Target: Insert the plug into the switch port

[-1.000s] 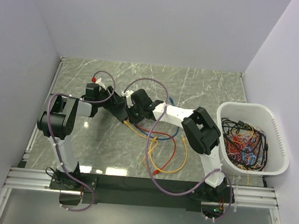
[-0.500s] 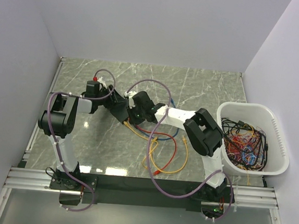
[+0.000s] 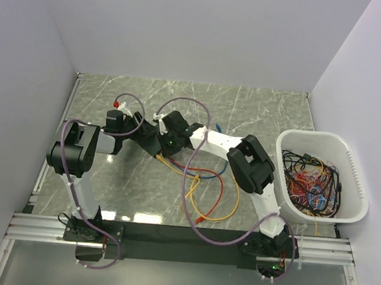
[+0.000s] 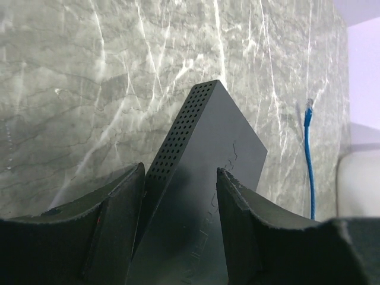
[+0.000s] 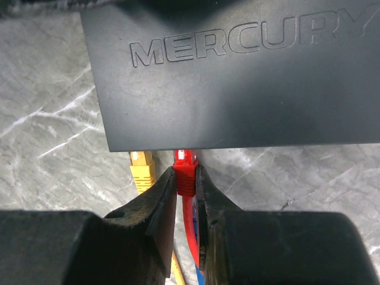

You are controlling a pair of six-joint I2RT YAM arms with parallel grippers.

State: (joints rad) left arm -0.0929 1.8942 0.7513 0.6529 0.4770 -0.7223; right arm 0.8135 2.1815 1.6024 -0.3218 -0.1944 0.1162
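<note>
The switch (image 5: 237, 89), a flat matte-black box marked MERCURY, is held tilted up off the marble. My left gripper (image 4: 178, 199) is shut on the switch (image 4: 208, 160), one finger on its perforated side and one on its flat face. My right gripper (image 5: 185, 185) is shut on the red plug (image 5: 185, 173), whose tip sits at the switch's port edge. A yellow plug (image 5: 142, 172) sits in the port just left of it. From above, both grippers meet at the switch (image 3: 151, 139) left of centre.
Red and yellow cables (image 3: 220, 197) loop over the marble toward the front. A blue cable (image 4: 309, 160) lies beyond the switch. A white tub (image 3: 311, 134) full of tangled cables stands at the right. Grey walls close in the table.
My right arm has shifted slightly left, holding the red plug at the switch. The left gripper and the switch have shifted slightly left and to the front.
</note>
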